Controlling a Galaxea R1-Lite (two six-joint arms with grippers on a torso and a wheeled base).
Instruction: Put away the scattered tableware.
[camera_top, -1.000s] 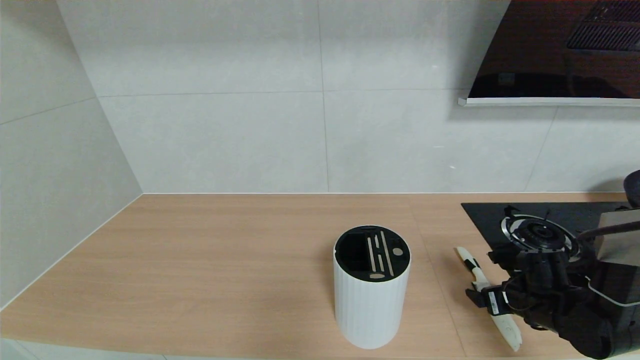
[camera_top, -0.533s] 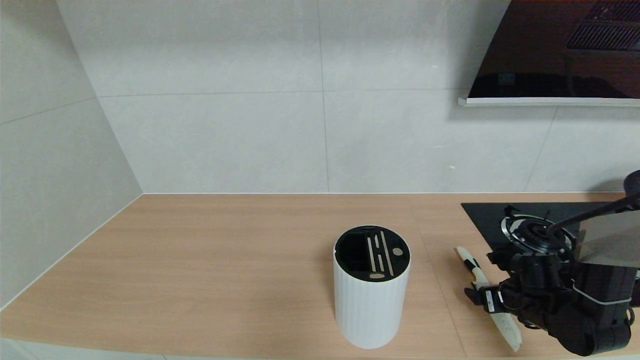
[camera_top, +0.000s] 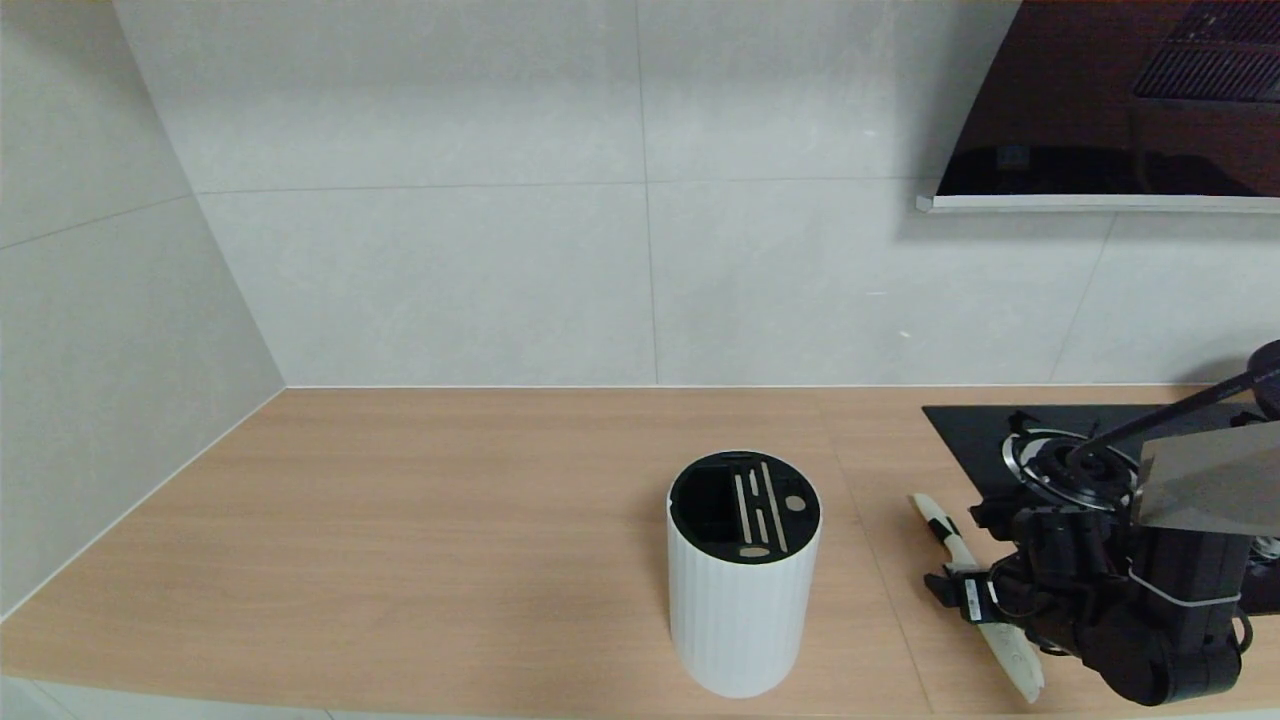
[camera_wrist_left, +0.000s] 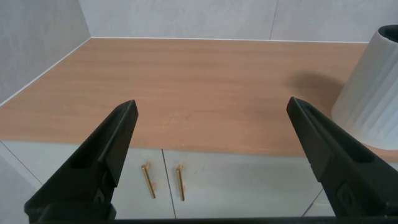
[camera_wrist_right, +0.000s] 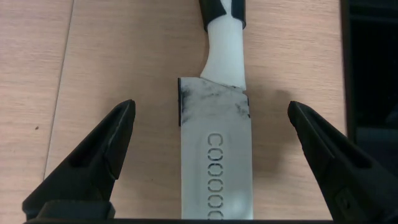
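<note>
- Straddling the knife (camera_wrist_right: 215, 168) near the worktop's (camera_top: 450, 520) front edge, the right gripper (camera_wrist_right: 210, 112) has its jaws apart.
- Left gripper (camera_wrist_left: 211, 104) jaws apart, off the front edge.
- Holder (camera_top: 743, 600) upright.

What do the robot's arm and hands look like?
The right arm is chunky and black, with black cables looped at the wrist and a small white sticker near its end. Both hands are black too: the right hand and left hand each have two flat, wedge-shaped fingers that narrow toward the tips.
</note>
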